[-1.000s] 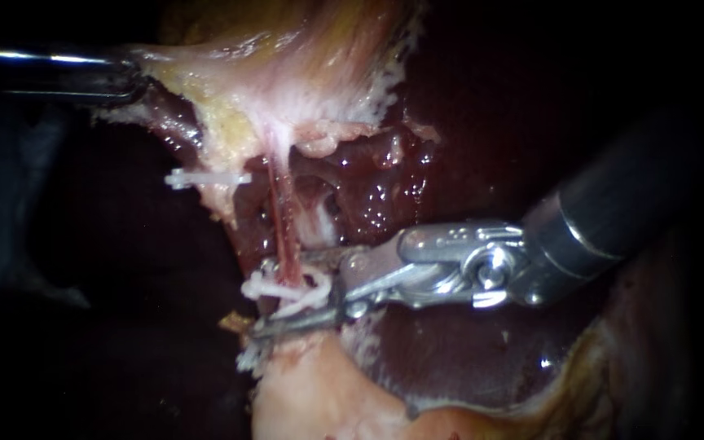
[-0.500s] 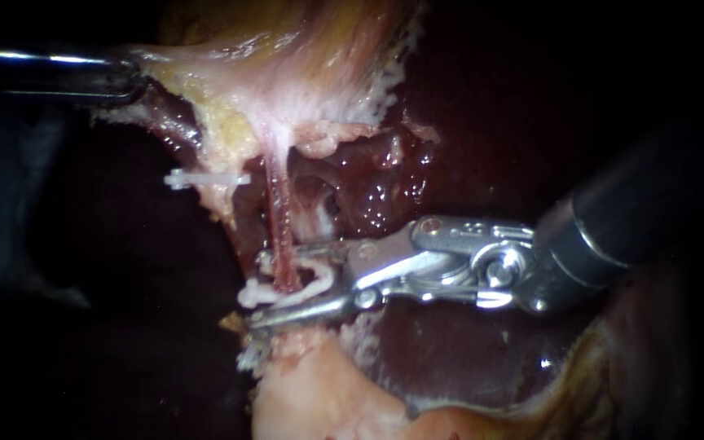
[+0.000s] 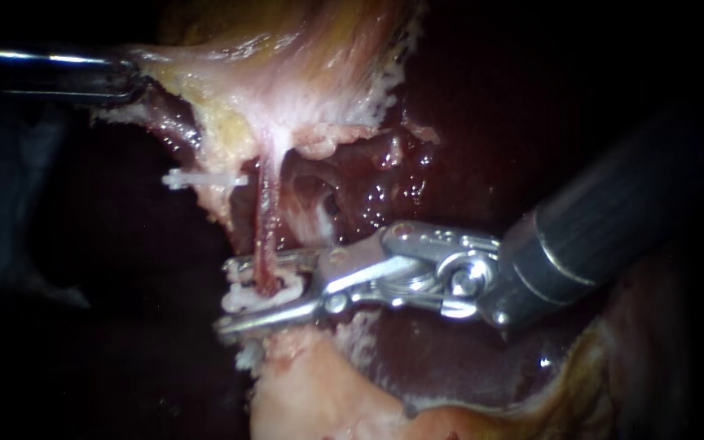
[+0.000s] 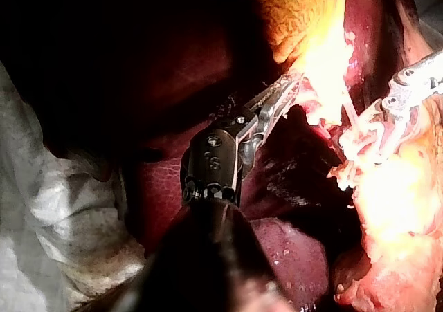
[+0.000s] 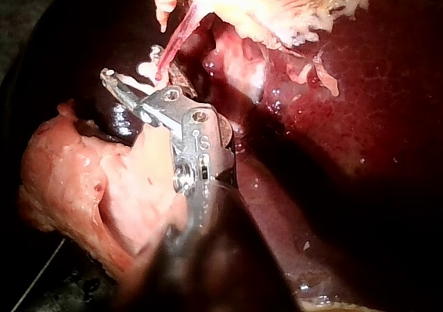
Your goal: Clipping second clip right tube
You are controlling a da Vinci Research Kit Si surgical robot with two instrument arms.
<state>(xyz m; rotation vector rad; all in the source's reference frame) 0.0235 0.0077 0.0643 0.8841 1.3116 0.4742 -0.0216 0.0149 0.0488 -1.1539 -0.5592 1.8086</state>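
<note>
The right instrument (image 3: 226, 297) has its end effector clamped on a white clip (image 3: 266, 295). The two jaws stand a little apart, and the clip's arms lie against both of them. The right tube (image 3: 269, 220), thin and red, comes straight down between the jaws, crosses the upper one and ends at the clip. I cannot tell whether the clip goes fully around it. From the jaws, the metal wrist and dark shaft run off to the right of the tube and slightly upward.

Just below the tube's lower end, under the lower jaw, lies a pink lump (image 3: 303, 391) of tissue. It touches the jaw in the right wrist view. The dark red liver (image 3: 450, 358) spreads to the right of the tube, behind and beneath the shaft.

At its upper end the tube joins a sheet of pale tissue (image 3: 287, 73), yellowish and white. Up and to the left of the tube, the left instrument (image 3: 128, 77) has its end effector clenched on the edge of that sheet, drawing it taut. The left wrist view shows the jaws together with their tips sunk in the bright tissue.

To the left of the tube, about halfway up, an other clip (image 3: 205, 178) sits crosswise on a separate strand, near the right tube but not touching it.
</note>
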